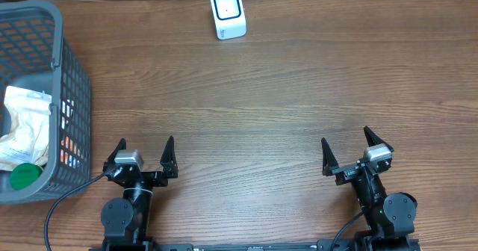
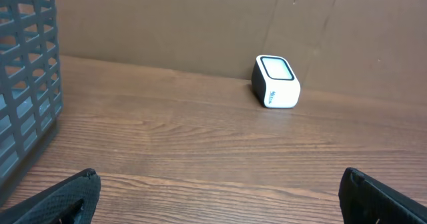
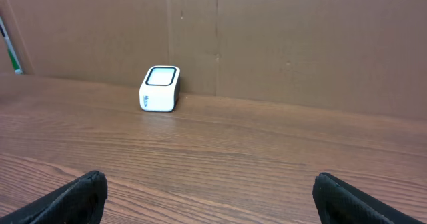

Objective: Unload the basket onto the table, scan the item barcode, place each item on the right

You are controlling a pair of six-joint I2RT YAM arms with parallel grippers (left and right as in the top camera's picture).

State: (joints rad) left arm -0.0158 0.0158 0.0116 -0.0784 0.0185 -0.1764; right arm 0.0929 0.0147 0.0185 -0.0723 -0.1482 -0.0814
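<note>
The white barcode scanner [image 1: 228, 13] with a dark-rimmed window stands at the table's far edge, against the cardboard wall; it also shows in the left wrist view [image 2: 275, 82] and the right wrist view [image 3: 160, 89]. A white crinkled packet [image 1: 26, 124] and a green round lid [image 1: 25, 176] lie inside the grey basket [image 1: 75, 64] at the left. No barcode shows. My left gripper [image 1: 146, 142] [image 2: 219, 187] is open and empty near the front edge, just right of the basket. My right gripper [image 1: 345, 137] [image 3: 209, 187] is open and empty at the front right.
The basket's mesh wall [image 2: 27, 84] rises close on the left of my left gripper. A brown cardboard wall [image 3: 280, 44] closes off the back of the wooden table [image 1: 246, 101].
</note>
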